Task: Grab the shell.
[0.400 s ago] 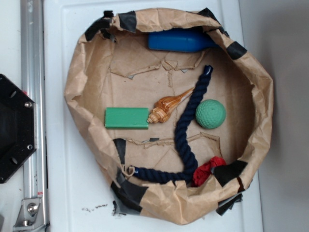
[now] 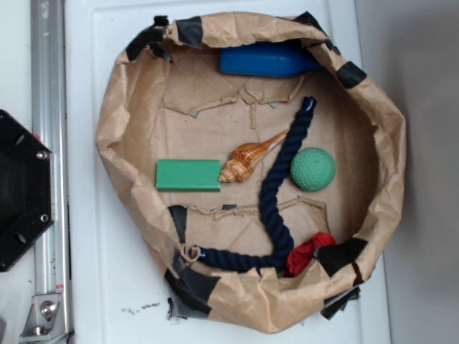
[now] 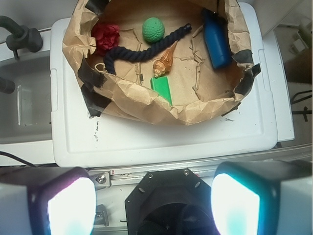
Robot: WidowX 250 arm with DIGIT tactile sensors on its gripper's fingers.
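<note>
The shell (image 2: 247, 161) is glossy orange-brown with cream stripes and lies in the middle of the brown paper basin (image 2: 115, 129). Its bulbous end touches the right end of the green block (image 2: 188, 175), and its thin point runs up-right to the dark blue rope (image 2: 276, 193). In the wrist view the shell (image 3: 164, 62) shows far ahead, small, near the top. My gripper (image 3: 154, 200) hangs well back from it over the black robot base (image 3: 168, 203). Its glowing pads (image 3: 71, 205) stand wide apart with nothing between them. The exterior view does not show the gripper.
Inside the basin also lie a blue bottle (image 2: 265, 60) at the back, a green ball (image 2: 313, 169) right of the rope and a red cloth (image 2: 308, 251) at the front right. The basin's crumpled walls stand raised. A metal rail (image 2: 46, 72) runs along the left.
</note>
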